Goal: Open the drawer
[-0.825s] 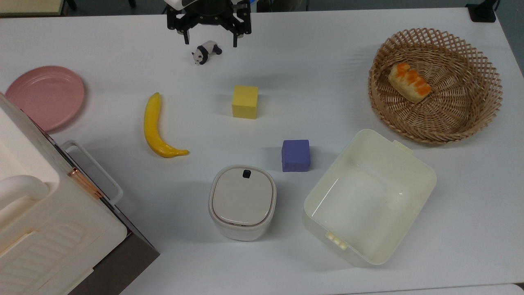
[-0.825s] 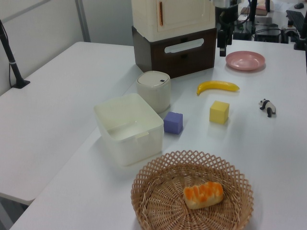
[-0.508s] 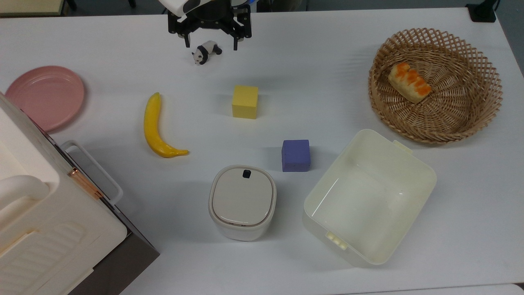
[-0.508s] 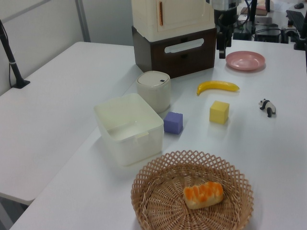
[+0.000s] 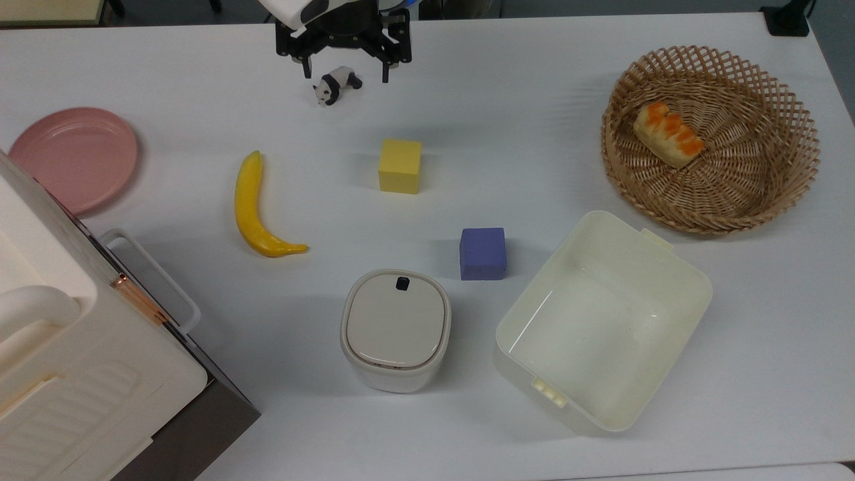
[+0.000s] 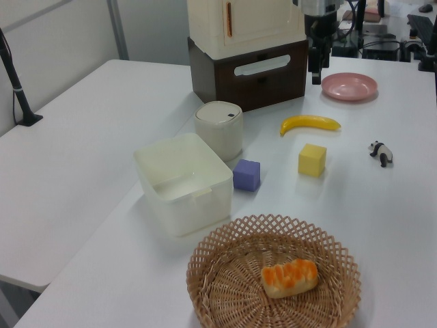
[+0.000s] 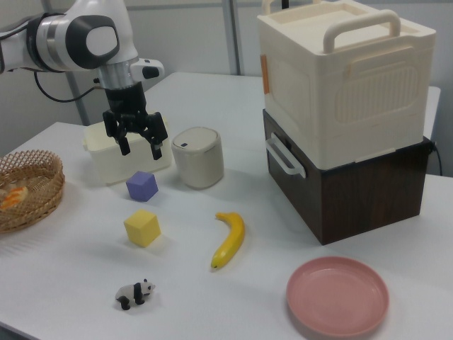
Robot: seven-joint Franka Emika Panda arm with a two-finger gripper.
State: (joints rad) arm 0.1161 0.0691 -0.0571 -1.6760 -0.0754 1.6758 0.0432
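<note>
Slightly shifted from its earlier spot, the gripper (image 7: 137,144) is being held above the table with its jaws spread and empty — well apart from the drawer (image 7: 333,185). That drawer is sitting shut under the cream cabinet (image 7: 344,74); its white handle (image 7: 284,158) is yet to be reached, gripped and pulled.

Top view's upper edge slices off the white robot arm (image 5: 294,10) above its black gripper (image 5: 345,72); cream ribbed cabinet (image 5: 73,347) overhangs the dark brown drawer front (image 5: 200,427).
</note>
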